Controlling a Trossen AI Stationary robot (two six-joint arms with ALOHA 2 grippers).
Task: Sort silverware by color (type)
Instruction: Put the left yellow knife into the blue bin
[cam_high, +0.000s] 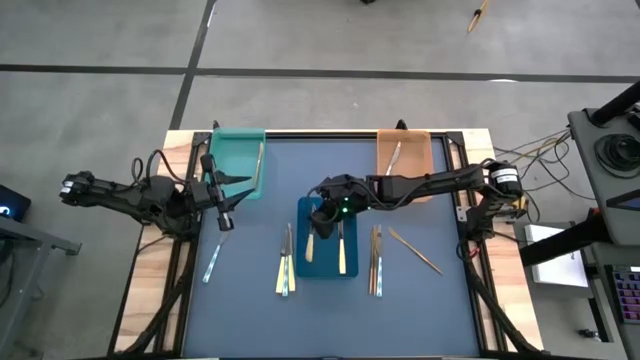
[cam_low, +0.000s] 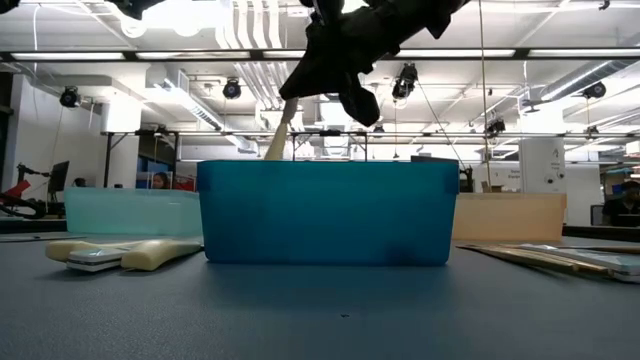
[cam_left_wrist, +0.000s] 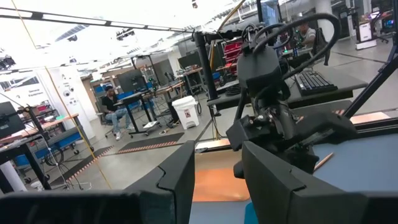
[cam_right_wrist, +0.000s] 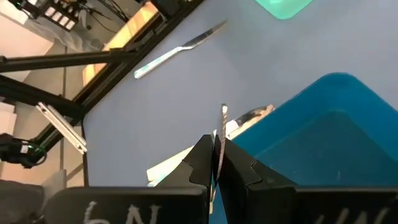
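Note:
My right gripper (cam_high: 318, 218) hangs over the blue tray (cam_high: 350, 272) at the table's middle, shut on a cream-handled utensil (cam_high: 309, 247). One more cream-handled utensil (cam_high: 341, 252) lies in that tray. My left gripper (cam_high: 224, 203) is open and holds nothing beside the teal tray (cam_high: 236, 165), which has one utensil (cam_high: 260, 158) in it. The orange tray (cam_high: 405, 165) holds another (cam_high: 393, 157). On the table lie a pale-blue piece (cam_high: 212, 262), two cream pieces with a pale-blue one between them, and gold ones (cam_high: 375, 262) (cam_high: 415, 250). My right gripper (cam_right_wrist: 217, 152) pinches the utensil's thin metal end (cam_right_wrist: 223, 118) between its two fingers, coming from above. The cream handle (cam_low: 279, 135) hangs slanting below the fingers (cam_low: 355, 100) into the blue tray (cam_low: 325, 215). The tray wall hides its lower end.
The three trays stand along the far half of the dark mat, teal left, blue middle, orange right. Loose utensils lie on both sides of the blue tray. The mat's near strip (cam_high: 330, 330) is bare. People sit at desks in the room beyond the table.

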